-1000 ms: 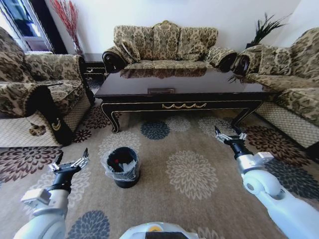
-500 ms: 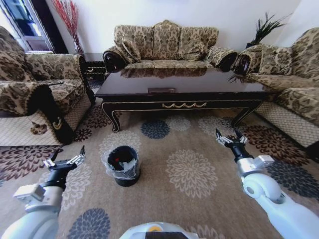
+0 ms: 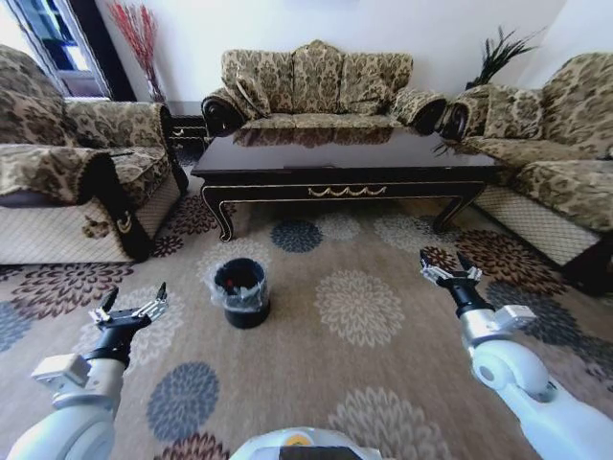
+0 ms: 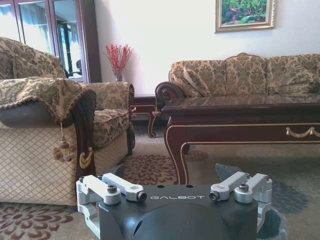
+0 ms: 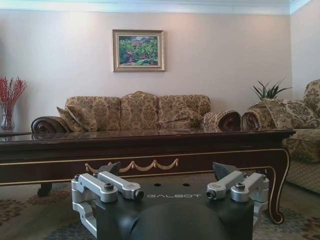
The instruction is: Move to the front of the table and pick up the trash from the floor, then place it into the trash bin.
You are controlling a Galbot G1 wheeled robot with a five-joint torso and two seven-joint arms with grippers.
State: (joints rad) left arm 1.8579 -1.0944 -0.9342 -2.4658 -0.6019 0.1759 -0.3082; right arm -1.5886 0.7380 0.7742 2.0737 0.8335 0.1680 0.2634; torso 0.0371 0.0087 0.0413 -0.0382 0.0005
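The dark glossy table (image 3: pixel 345 163) with gold ornament stands ahead on the patterned carpet floor (image 3: pixel 364 307). The small black trash bin (image 3: pixel 241 292), lined with a clear bag, sits on the carpet in front of the table's left end. The trash is in view inside the bin. My left gripper (image 3: pixel 129 305) hovers open over the carpet, left of the bin. At the right, my right gripper (image 3: pixel 450 268) is held open above the floor. Both wrist views look across open grippers (image 4: pixel 170 172) (image 5: pixel 167 172) at the table (image 4: pixel 240 115) (image 5: pixel 150 145).
A patterned armchair (image 3: pixel 57 182) flanks the left side. A matching sofa (image 3: pixel 316 86) stands behind the table and another sofa (image 3: pixel 556 144) lines the right. Red branches in a vase (image 3: pixel 142 43) and a plant (image 3: pixel 503 53) fill the back corners.
The whole head view has shifted: table and bin now look smaller and farther, with more carpet in front. Both grippers stay open and held out as before.
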